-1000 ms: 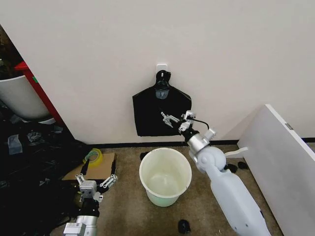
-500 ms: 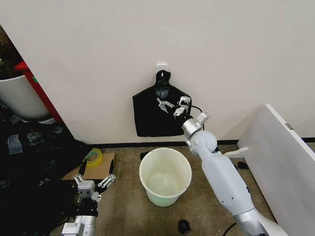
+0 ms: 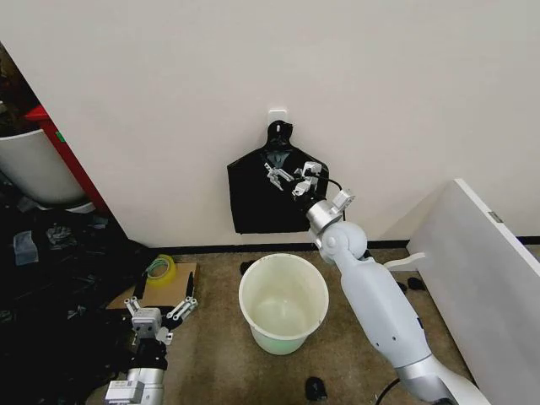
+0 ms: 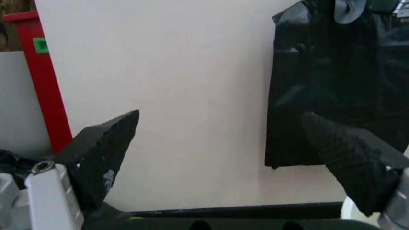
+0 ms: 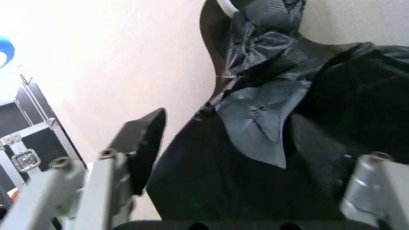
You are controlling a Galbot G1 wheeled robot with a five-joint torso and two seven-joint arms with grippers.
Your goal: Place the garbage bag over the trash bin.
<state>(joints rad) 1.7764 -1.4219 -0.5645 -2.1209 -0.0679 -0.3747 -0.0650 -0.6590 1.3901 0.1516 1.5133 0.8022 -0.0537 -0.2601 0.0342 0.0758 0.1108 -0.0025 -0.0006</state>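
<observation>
One bag is hung flat on the wall, long axis vertical, knot uppermost, above the bin. Right gripper is spread before it; left gripper is held spread low.

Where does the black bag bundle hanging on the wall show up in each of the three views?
Head view: the black bag bundle hangs centre frame, above the trash bin, with the right claw open in front of it.
Left wrist view: it is at the upper right, past the open left claw's fingers.
Right wrist view: close up, between the claw's fingers.
Shared landmark: the cream wall.
</observation>
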